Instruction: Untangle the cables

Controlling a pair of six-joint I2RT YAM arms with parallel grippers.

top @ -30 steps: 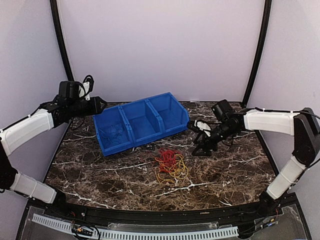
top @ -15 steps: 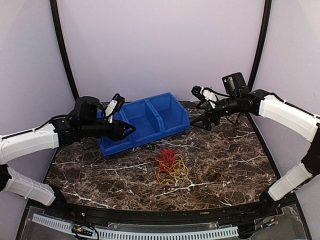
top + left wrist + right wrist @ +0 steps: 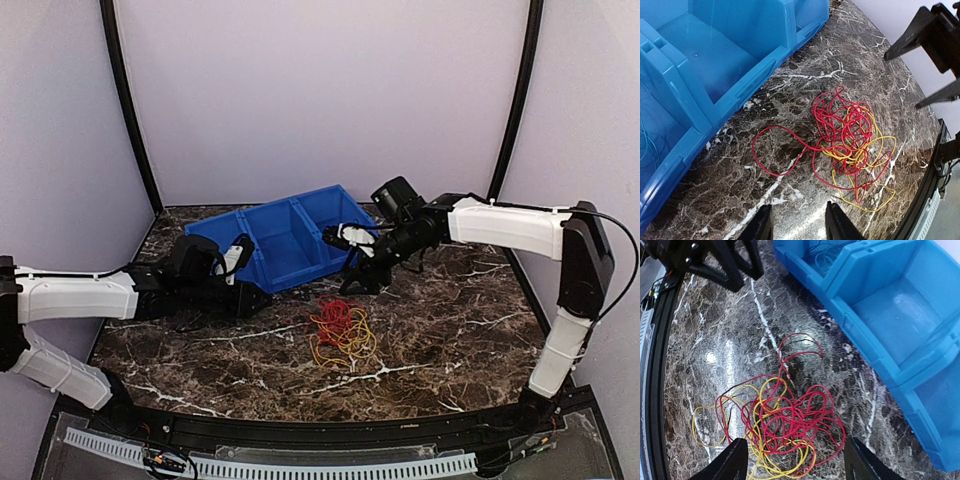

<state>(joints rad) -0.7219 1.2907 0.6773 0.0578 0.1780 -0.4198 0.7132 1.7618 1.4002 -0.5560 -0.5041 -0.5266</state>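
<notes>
the cables (image 3: 342,330) lie as one loose tangle on the dark marble table (image 3: 450,330), in front of the blue bin (image 3: 300,272) and apart from it, with neither gripper touching them; red loops make up most of the heap and yellow strands run through and under its near side; in the left wrist view the cables (image 3: 850,145) throw one long red loop out along the table toward the bin (image 3: 775,30), while the yellow ones spread away on the far side of the heap; in the right wrist view the cables (image 3: 775,425) sit directly below the camera, with a single red loop reaching up toward the bin (image 3: 860,335); the bin has three compartments in a row, and a thin blue wire (image 3: 822,255) lies in its end compartment nearest the left arm; the left gripper (image 3: 258,298) hangs low over the table just in front of that end of the bin, pointing at the heap, its jaws parted by a modest gap with nothing between them (image 3: 797,222); the right gripper (image 3: 352,270) hovers above the table between the bin's front wall and the heap, tilted down toward the cables, its jaws spread wide and empty (image 3: 797,460).
</notes>
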